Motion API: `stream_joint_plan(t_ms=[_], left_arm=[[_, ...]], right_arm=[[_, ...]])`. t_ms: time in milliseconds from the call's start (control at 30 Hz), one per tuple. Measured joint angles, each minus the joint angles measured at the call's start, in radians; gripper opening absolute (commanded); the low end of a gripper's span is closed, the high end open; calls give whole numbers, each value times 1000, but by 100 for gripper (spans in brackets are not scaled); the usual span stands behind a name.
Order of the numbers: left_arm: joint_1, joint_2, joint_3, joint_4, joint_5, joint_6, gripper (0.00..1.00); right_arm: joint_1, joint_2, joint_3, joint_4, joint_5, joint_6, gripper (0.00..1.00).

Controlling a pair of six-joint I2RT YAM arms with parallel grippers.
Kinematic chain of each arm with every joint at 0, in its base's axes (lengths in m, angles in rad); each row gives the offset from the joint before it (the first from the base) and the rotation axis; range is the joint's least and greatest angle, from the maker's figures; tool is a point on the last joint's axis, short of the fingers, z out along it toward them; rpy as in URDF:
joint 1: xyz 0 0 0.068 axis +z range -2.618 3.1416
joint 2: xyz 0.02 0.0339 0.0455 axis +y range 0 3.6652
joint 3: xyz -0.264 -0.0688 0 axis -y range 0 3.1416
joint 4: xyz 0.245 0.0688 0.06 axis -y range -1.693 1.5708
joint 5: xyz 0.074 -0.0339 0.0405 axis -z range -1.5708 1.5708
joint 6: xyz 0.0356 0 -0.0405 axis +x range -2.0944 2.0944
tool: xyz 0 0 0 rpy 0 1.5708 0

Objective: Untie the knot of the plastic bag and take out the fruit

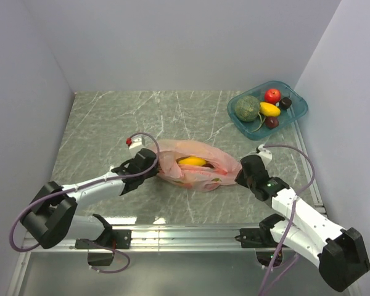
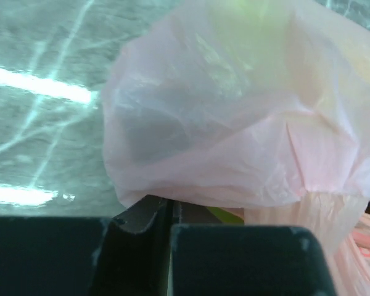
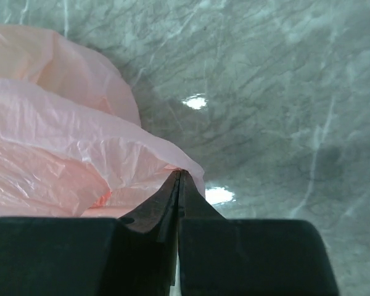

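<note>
The pink plastic bag (image 1: pixel 197 165) lies on the marble table between my two grippers. A yellow fruit (image 1: pixel 192 161) shows through its open mouth, and a yellow-green patch shows through the plastic in the left wrist view (image 2: pixel 246 24). My left gripper (image 1: pixel 153 161) is shut on the bag's left edge (image 2: pixel 234 123). My right gripper (image 1: pixel 240 175) is shut on the bag's right edge (image 3: pixel 80 148), its fingertips (image 3: pixel 186 180) pinching the thin plastic. The knot is not visible as a tied bunch in any view.
A teal tray (image 1: pixel 299 114) stands at the back right with a dull-green melon (image 1: pixel 247 108), a red apple (image 1: pixel 272 95), a yellow fruit (image 1: pixel 269 109) and dark fruits. Grey walls close in the table on three sides.
</note>
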Motion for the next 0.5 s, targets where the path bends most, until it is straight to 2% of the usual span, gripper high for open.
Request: stream_joint_plan(t_ms=[33,100,133,167,200,267,367,500], left_arm=[[12,-11,-8,0,6,1,10],[30,-41,-16,-13,29,16,27],[35,-58,-16,-17,44,30,35],[36,-84,-16,-24,59,43,54],[35,-110,-16,-34,74,57,62],[20,-181,-10,-69,98,78,76],[-17,-275,25,-137,115,105,79],[-76,-360,87,-217,123,137,76]], right_arm=[[-12,0,-2,9,-25,0,7],[-15,2,4,27,-67,-21,20],[-6,-2,10,26,-79,-38,35],[12,-11,21,19,-81,-54,43],[35,-25,35,11,-84,-78,53],[85,-61,86,-26,-84,-130,58],[153,-96,224,-76,-82,-212,61],[249,-66,400,-96,-89,-306,56]])
